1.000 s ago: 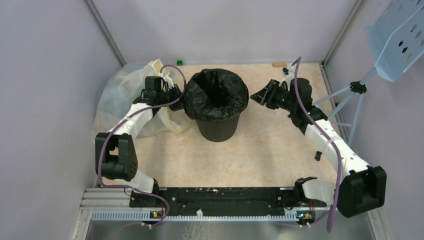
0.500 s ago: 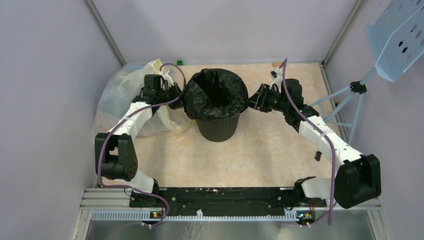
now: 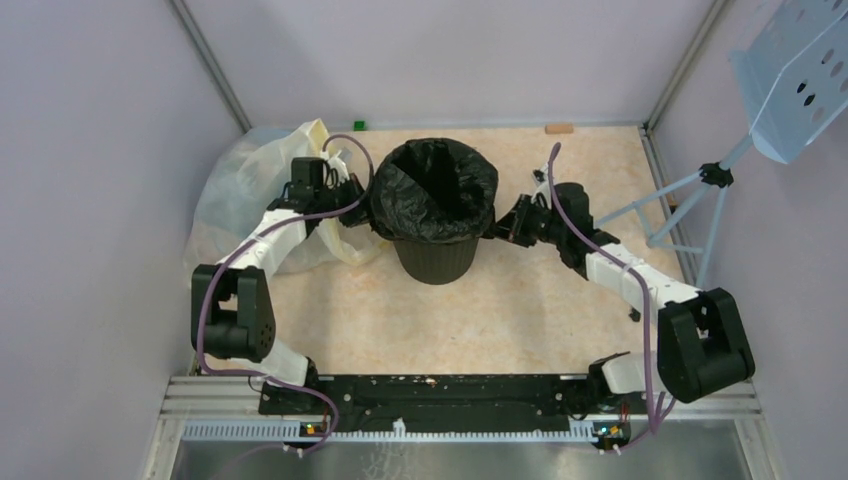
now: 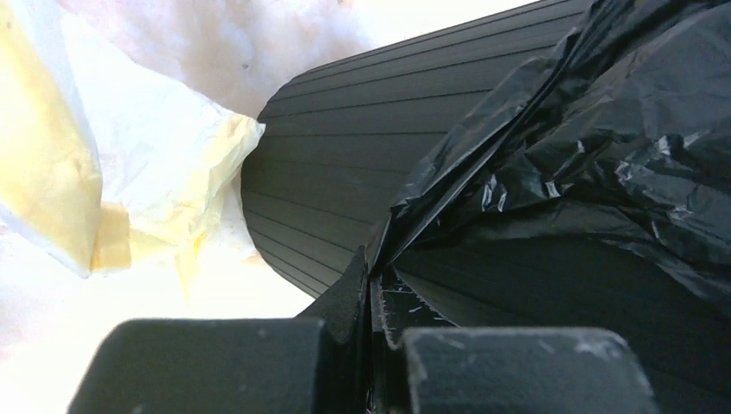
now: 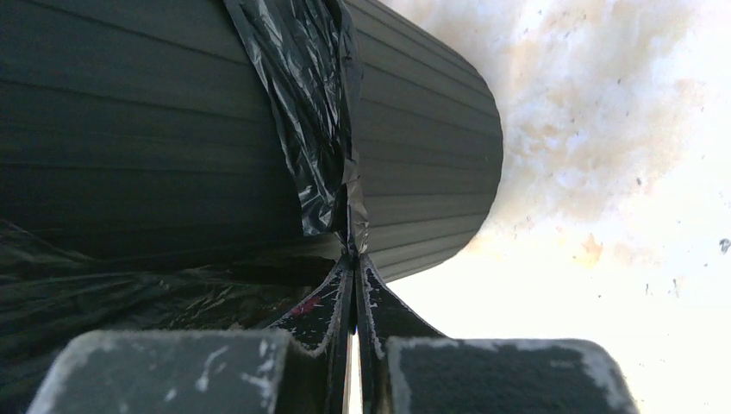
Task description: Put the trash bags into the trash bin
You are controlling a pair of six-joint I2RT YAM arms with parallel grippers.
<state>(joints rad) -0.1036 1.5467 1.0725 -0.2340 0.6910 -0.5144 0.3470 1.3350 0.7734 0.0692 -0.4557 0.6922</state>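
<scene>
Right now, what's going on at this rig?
Two arms are fitting the black trash bag into the trash bin; it lines the mouth and drapes over the rim. The left pincer is shut on the bag's edge at the bin's left side, the right pincer likewise at the right. A pale-yellow bag lies left of the bin.

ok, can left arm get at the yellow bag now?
Likely yes: yellow bag lies right beside the left gripper, nothing between. But it is shut on the black bag, so release first.
</scene>
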